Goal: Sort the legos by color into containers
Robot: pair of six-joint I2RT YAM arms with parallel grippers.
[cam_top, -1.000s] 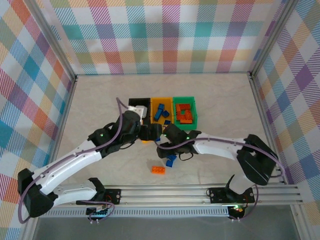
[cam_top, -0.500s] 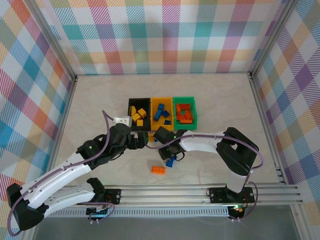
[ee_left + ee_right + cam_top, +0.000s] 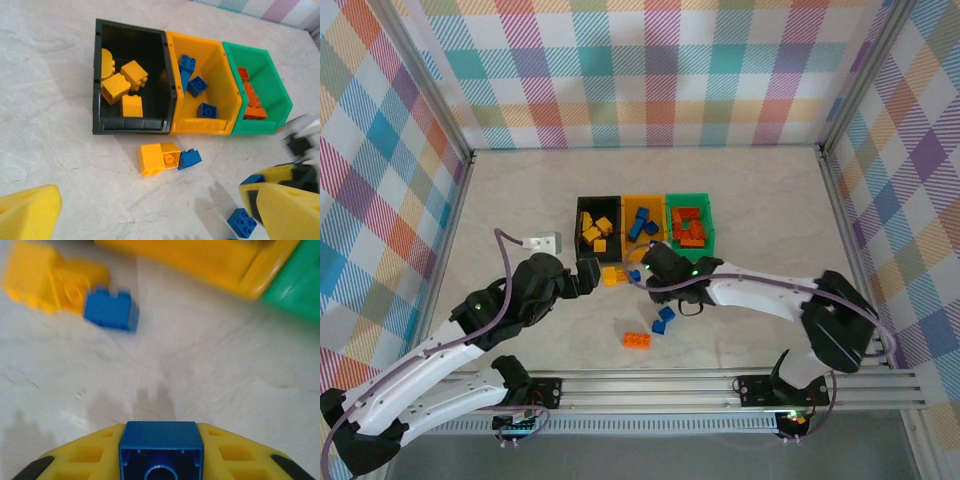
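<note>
The small blue studded plastic brick (image 3: 161, 440) sits clamped between the yellow fingers of my right gripper (image 3: 161, 454), over the pale table (image 3: 215, 370) just in front of the yellow-orange plastic bin (image 3: 200, 127) (blue bricks lie inside it). My left gripper (image 3: 588, 275) hangs spread wide, holding nothing, near two loose yellow bricks (image 3: 159, 158) before the black bin (image 3: 132, 125).
</note>
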